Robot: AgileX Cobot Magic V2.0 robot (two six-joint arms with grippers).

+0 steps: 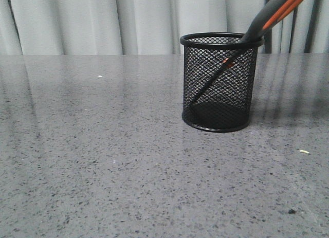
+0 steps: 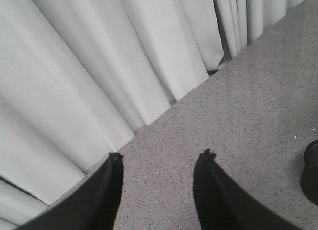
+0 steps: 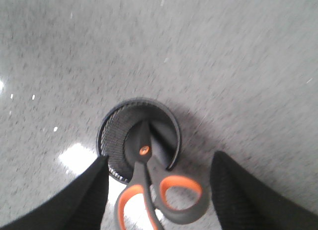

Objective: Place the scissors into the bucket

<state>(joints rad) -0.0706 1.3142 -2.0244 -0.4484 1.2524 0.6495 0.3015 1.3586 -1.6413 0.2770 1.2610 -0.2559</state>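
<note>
The black wire-mesh bucket [image 1: 220, 83] stands upright on the grey table, right of centre. The scissors [image 1: 272, 17] stand blades down inside it, leaning to the right, handles sticking out over the rim. In the right wrist view the scissors [image 3: 161, 190] sit in the bucket [image 3: 117, 135], grey and orange handles between my right gripper's fingers. My right gripper [image 3: 159, 163] is open, above the bucket, and its fingers do not touch the handles. My left gripper [image 2: 161, 155] is open and empty over bare table near the curtain; the bucket's edge [image 2: 311, 173] shows at that view's side.
A pale curtain [image 1: 103, 22] hangs behind the table's far edge. A small white crumb [image 1: 304, 151] and a dark speck [image 1: 292, 211] lie on the table [image 1: 103, 161] at the front right.
</note>
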